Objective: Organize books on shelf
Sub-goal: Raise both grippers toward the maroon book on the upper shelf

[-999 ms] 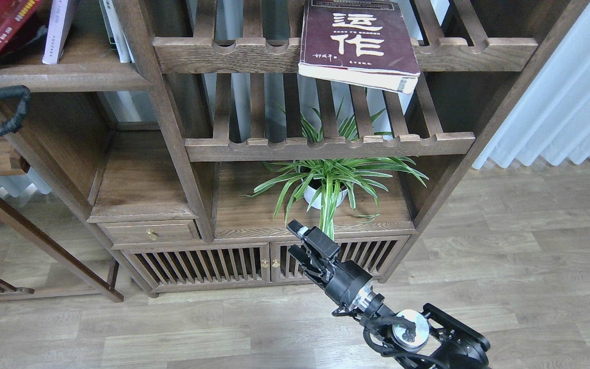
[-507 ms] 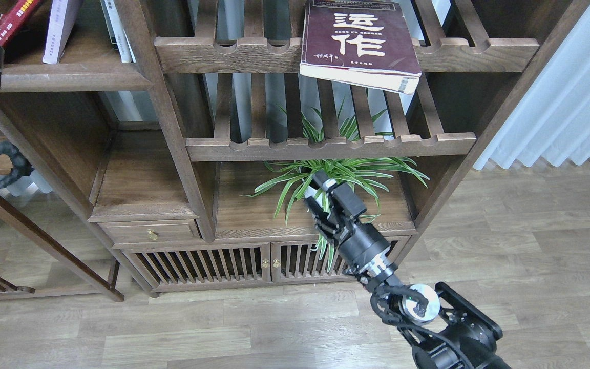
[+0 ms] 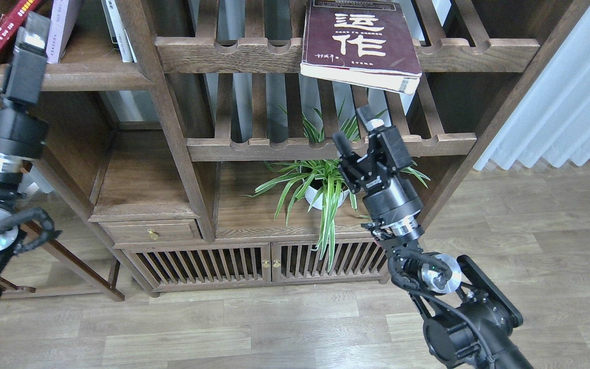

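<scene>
Head view: the maroon book [image 3: 360,43] lies flat on a slatted rack at upper centre, its corner jutting past the front rail. The right claw [image 3: 359,134], fingers apart and empty, sits just below it; a push from beneath could likely tip the book off. The plant pot [image 3: 320,195], holding a spider plant [image 3: 325,174], stands below and might be struck. At upper left, the left claw [image 3: 31,33], state unclear, is near the red book [image 3: 3,33] and lavender book [image 3: 59,28] leaning on the shelf [image 3: 69,77].
</scene>
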`<state>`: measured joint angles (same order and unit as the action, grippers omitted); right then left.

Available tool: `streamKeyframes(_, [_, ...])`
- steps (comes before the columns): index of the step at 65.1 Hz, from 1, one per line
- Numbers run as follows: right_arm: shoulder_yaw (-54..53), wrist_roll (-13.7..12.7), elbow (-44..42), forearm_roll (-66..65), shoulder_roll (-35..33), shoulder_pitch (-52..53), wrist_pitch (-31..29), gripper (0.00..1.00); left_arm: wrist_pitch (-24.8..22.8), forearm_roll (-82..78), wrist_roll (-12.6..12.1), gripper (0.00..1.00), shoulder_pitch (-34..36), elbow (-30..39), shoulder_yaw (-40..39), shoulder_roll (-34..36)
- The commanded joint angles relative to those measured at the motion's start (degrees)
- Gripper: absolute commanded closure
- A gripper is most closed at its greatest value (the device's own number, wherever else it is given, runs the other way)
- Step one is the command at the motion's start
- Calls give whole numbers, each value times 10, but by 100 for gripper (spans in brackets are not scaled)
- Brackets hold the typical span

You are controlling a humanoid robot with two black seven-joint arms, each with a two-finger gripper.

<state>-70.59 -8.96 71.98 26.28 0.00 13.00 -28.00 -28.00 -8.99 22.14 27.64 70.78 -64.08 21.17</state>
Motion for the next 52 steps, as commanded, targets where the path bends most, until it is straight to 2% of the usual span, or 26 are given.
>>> streamKeyframes(1, [-12, 1, 2, -1, 0, 23, 0, 2, 0, -1, -25, 0, 0, -5, 1, -33])
streamKeyframes(11, [-13, 9, 2, -2, 0, 51, 0, 3, 0, -1, -25, 0, -1, -6, 12, -43])
streamKeyframes(22, [-24, 29, -3, 0, 0, 84, 49, 3, 0, -1, -26, 0, -1, -6, 22, -49])
streamKeyframes(40, [-25, 30, -4, 0, 0, 112, 137, 3, 0, -1, -26, 0, -3, -6, 26, -50])
streamKeyframes(52, [-26, 30, -4, 0, 0, 124, 146, 6, 0, -1, -26, 0, -3, -6, 26, -50])
